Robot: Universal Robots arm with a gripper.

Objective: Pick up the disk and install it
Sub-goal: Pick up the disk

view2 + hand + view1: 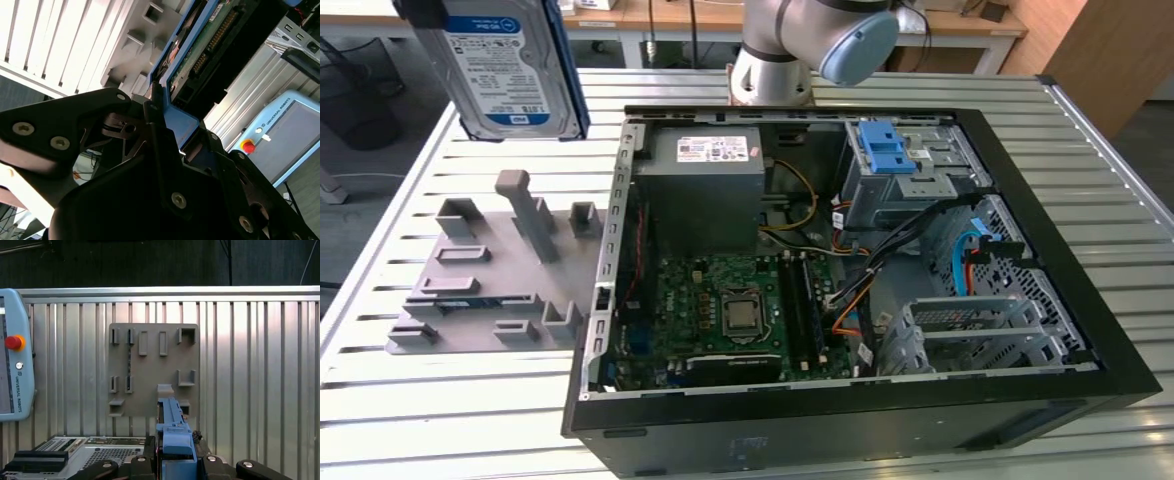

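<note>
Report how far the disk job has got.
Done: the disk is picked up, hanging in the air above the table, clear of the grey holder. In hand: in the first wrist view the gripper is shut on its blue frame. Left: the install; the disk is not yet inside the open case.

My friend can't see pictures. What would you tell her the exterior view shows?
A blue-framed disk hangs upright in the air above a grey slotted holder on a slatted metal table. Toward the exterior view's right, an open computer case lies on the table with its insides showing.
</note>
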